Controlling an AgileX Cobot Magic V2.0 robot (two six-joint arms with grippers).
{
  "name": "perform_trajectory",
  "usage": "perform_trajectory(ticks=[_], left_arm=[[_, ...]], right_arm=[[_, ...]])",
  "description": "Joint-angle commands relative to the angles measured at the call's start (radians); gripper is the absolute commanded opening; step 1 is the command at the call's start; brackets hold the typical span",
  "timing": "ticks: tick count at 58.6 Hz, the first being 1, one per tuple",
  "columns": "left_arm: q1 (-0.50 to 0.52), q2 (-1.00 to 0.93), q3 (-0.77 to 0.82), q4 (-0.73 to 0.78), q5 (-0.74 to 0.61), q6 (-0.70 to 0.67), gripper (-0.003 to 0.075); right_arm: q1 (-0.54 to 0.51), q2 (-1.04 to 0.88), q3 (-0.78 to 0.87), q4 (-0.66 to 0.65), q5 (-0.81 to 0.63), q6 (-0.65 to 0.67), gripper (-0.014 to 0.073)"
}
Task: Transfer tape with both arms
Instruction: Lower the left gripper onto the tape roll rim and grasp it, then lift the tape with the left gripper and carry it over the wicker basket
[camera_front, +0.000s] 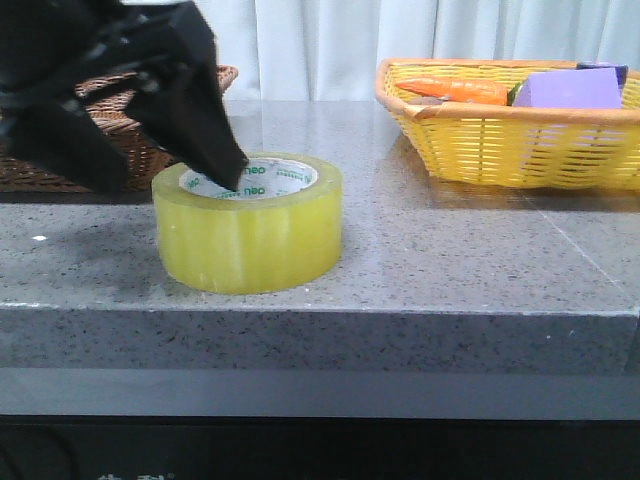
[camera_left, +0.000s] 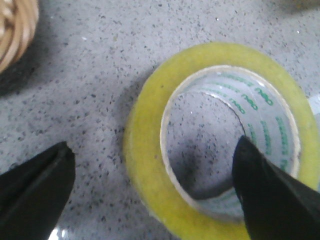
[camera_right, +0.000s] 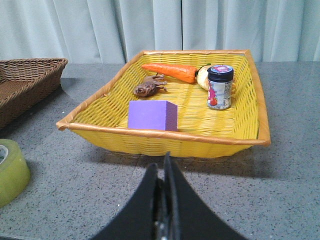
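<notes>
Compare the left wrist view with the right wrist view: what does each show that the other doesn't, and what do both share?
Only the left wrist view shows the left gripper open, one finger inside the core of the tape and the other outside its wall, plus the green lettering on the core.

Only the right wrist view shows the right gripper shut and holding nothing, and the yellow basket with a purple block, a carrot, a small jar and a brown figure.

Both show the tape, the grey speckled table and part of a brown basket.

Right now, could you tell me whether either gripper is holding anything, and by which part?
Nothing is held. The left gripper is open astride the tape wall; the right gripper is shut, empty.
</notes>
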Motion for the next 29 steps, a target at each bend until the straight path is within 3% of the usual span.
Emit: perform_trajectory(ticks=[1, 6, 9, 23, 29], left_arm=[[-0.008, -0.004, -0.034, -0.021, -0.069, -0.009, 0.0617], [-0.008, 0.014, -0.034, -0.021, -0.069, -0.009, 0.0603], [-0.008, 0.021, -0.034, -0.021, -0.069, -0.009, 0.0552], [-0.008, 0.023, -0.034, -0.021, -0.058, -0.009, 0.0113], [-0.017, 0.009, -0.034, -0.039, -0.039, -0.009, 0.0059]], right_arm=[[-0.008, 0.013, -0.022, -0.003, -0.086, 0.0, -0.0069], [-0.008, 0.013, -0.022, -0.003, -0.085, 0.0, -0.0069], [-0.008, 0.013, -0.022, -0.003, -0.084, 0.0, -0.0069], [-0.008, 0.013, -0.022, -0.003, -0.08, 0.0, -0.0069], [-0.008, 0.013, -0.022, -0.003, -0.079, 0.0, -0.0069]])
